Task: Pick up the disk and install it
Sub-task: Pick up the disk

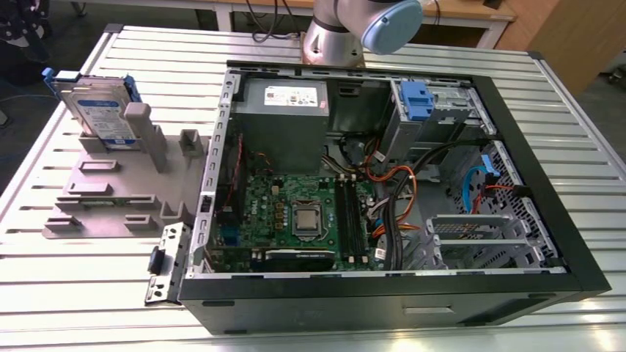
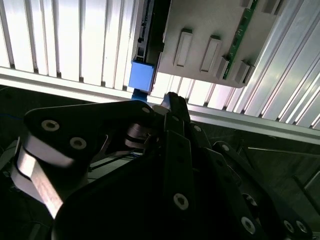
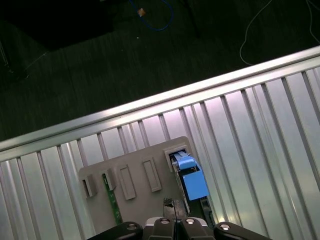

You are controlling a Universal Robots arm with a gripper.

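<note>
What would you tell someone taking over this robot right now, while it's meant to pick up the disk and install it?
The hand is shut and empty. It hovers over the grey holder, near the disk but not touching it.
The disk stands upright in that holder on the table, at the exterior view's left of the open computer case.
Done: nothing yet.
Left: the whole job, pickup and installing.
</note>
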